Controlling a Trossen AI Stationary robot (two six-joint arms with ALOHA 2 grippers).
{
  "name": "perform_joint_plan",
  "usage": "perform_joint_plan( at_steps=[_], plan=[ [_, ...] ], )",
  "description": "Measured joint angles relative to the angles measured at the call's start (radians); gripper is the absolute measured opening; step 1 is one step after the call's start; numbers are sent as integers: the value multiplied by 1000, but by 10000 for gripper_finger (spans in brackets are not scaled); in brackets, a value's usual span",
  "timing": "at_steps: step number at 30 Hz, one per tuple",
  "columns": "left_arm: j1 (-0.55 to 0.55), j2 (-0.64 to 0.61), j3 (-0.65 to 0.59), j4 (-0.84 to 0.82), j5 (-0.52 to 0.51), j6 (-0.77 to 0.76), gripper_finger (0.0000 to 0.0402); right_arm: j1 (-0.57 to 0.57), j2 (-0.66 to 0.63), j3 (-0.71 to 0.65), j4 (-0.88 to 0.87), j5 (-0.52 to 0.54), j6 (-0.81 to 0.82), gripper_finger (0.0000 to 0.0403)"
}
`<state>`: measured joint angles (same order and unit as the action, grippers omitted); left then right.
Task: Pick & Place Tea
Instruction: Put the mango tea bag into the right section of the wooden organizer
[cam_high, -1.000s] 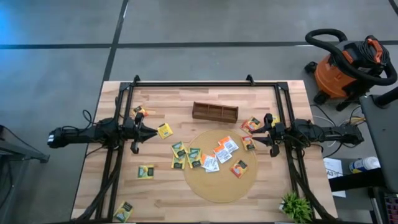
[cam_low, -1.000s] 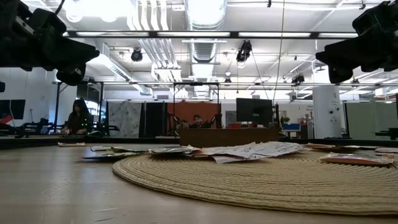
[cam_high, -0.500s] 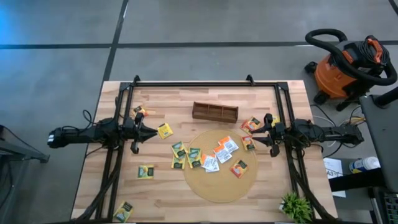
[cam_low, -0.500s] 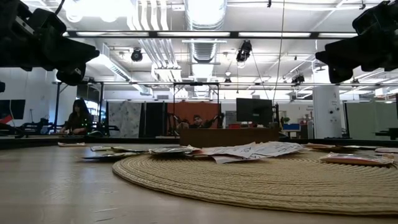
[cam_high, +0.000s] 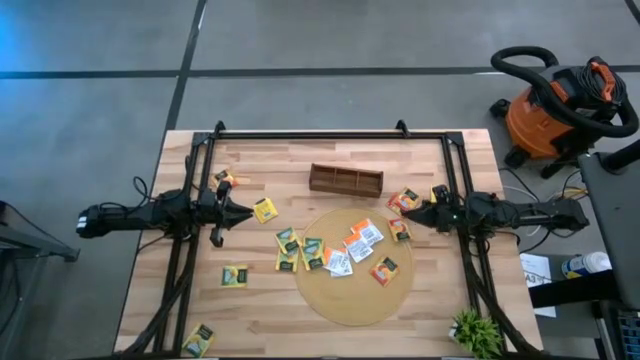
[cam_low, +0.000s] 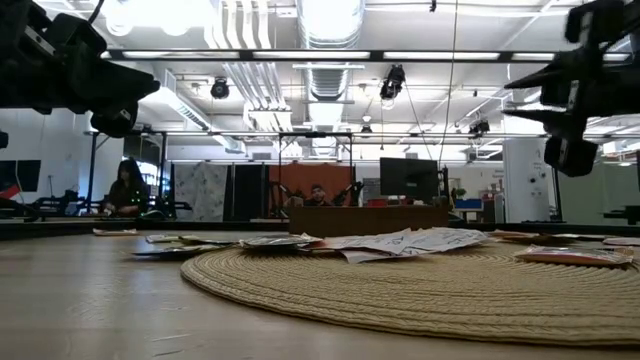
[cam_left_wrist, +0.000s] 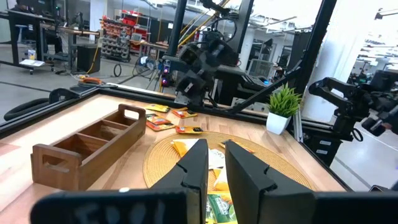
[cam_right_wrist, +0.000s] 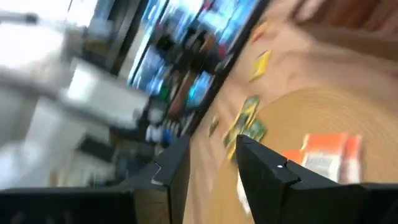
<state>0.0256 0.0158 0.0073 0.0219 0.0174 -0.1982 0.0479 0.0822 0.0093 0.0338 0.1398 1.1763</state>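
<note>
The tea is many small square sachets lying flat. White and orange ones (cam_high: 364, 238) lie on the round tan mat (cam_high: 352, 295). Yellow-green ones (cam_high: 288, 241) lie on the wood to the mat's left, and orange ones (cam_high: 404, 200) lie below my right gripper. The long wooden compartment box (cam_high: 345, 180) stands behind the mat. My left gripper (cam_high: 250, 211) (cam_left_wrist: 216, 146) hangs level above the table's left part, its fingers a narrow gap apart with nothing between them. My right gripper (cam_high: 408, 214) (cam_right_wrist: 212, 142) hangs level above the right part, rolled onto its side, open and empty.
A black frame (cam_high: 310, 134) runs along the table's far edge and down both sides. A small green plant (cam_high: 476, 331) stands at the near right corner. An orange shop vacuum (cam_high: 556, 103) stands on the floor beyond the table. Lone sachets lie at the near left (cam_high: 199, 339) (cam_high: 234, 276).
My right gripper has rolled about its own pointing line while staying in place above the table's right part. In the low view its fingers now stand one above the other. The left arm and the sachets have kept still.
</note>
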Motion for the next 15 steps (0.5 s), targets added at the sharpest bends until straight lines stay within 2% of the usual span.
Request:
perform_joint_plan(
  at_steps=[3,6,11,13,15],
  plan=[
    [0,1,0,0,0,0,51,0,11,0,32,210,165,130],
    [0,1,0,0,0,0,51,1,31,0,59,305,209,128],
    [0,2,0,0,0,0,51,0,61,0,73,333,225,123],
    [0,2,0,0,0,0,51,0,84,0,73,293,295,125],
    [0,2,0,0,0,0,51,1,119,0,78,205,337,129]
  ],
)
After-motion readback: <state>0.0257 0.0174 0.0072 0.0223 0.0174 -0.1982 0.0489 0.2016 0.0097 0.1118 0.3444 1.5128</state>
